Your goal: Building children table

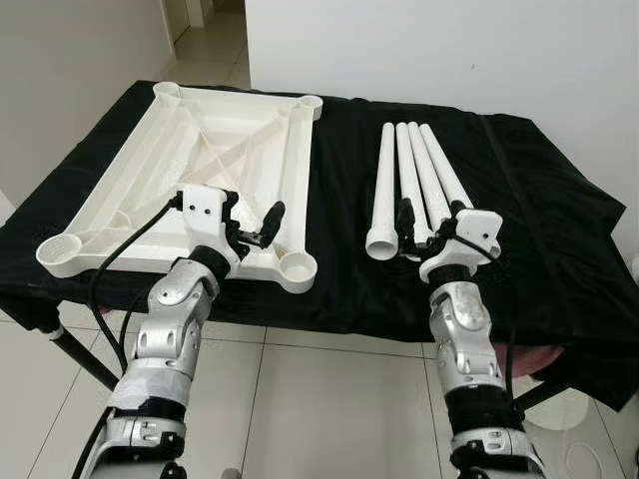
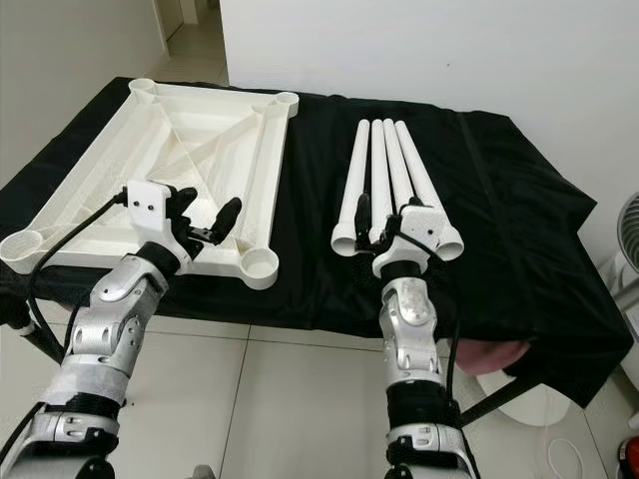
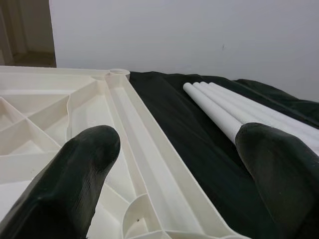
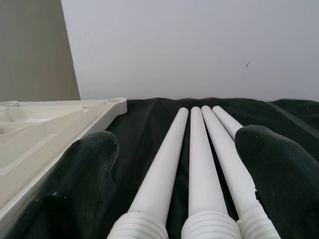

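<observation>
A white plastic table top (image 1: 200, 150) lies upside down on the left half of a black-covered table, with round leg sockets at its corners; the near right socket (image 1: 298, 267) is empty. Several white tube legs (image 1: 414, 170) lie side by side on the right half, their threaded ends (image 4: 199, 226) toward me. My left gripper (image 1: 252, 212) hovers open over the top's near right part, its fingers (image 3: 75, 169) straddling the right rim. My right gripper (image 1: 429, 222) stands open at the near ends of the legs, the tubes running out between its fingers (image 4: 279, 169).
The black cloth (image 1: 539, 220) hangs over the table's front and right edges. White walls (image 1: 449, 50) stand behind, with a doorway (image 1: 200, 30) at the far left. Tiled floor (image 1: 329, 409) lies in front of me. A white fan (image 2: 624, 249) and a pink object (image 2: 489, 354) sit at the right.
</observation>
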`<state>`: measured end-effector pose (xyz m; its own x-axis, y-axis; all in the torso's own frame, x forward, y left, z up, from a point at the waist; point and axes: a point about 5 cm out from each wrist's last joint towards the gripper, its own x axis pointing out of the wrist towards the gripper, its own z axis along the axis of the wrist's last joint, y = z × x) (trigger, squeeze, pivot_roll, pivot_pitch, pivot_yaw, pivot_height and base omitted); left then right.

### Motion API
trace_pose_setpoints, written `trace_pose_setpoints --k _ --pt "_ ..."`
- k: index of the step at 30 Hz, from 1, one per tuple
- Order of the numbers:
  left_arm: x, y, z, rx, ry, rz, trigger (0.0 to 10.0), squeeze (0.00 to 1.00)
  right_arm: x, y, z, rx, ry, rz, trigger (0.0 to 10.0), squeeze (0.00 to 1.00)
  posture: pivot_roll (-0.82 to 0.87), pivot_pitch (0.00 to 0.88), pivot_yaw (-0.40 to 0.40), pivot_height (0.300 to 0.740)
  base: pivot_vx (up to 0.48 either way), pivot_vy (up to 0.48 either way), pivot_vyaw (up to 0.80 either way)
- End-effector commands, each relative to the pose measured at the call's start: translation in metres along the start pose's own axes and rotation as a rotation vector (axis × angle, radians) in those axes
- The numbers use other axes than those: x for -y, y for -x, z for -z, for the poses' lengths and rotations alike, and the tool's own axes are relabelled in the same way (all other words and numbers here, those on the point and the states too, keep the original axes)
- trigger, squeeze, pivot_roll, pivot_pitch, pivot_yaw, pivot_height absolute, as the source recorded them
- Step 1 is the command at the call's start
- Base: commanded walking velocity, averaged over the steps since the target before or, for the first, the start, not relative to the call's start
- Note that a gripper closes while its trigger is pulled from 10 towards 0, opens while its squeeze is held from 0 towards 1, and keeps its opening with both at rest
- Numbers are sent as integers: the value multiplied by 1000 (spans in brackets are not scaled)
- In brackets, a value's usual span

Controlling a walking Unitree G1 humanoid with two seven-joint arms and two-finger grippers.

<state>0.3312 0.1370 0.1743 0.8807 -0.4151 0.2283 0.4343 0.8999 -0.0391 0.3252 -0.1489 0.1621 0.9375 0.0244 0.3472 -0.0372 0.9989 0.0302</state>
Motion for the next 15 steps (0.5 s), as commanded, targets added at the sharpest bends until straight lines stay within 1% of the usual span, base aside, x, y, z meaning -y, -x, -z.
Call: trace_pose_setpoints --k 1,3,5,7,9,15 --pt "-14 1 -2 10 -2 -245 10000 0 -4 -1 -3 19 5 -4 10000 0 -43 0 -21 740 0 0 0" --pt "-14 -1 -3 15 -4 -245 10000 0 -5 -2 -3 19 12 -5 10000 0 -41 0 -23 740 0 0 0" --pt "-16 -5 -5 22 -15 -230 10000 0 -6 -6 -4 24 29 -4 10000 0 -39 0 -34 740 0 0 -800" --pt "-16 -5 -5 22 -15 -230 10000 0 -6 -6 -4 24 29 -4 10000 0 -39 0 -34 740 0 0 -800" --pt "-17 -8 -6 34 -16 -219 10000 0 -5 -9 -5 27 35 0 10000 0 -38 0 -41 740 0 0 -800" --pt "-19 -11 -7 41 -20 -228 10000 0 -7 -11 -5 30 35 -7 10000 0 -33 0 -46 740 0 0 -800"
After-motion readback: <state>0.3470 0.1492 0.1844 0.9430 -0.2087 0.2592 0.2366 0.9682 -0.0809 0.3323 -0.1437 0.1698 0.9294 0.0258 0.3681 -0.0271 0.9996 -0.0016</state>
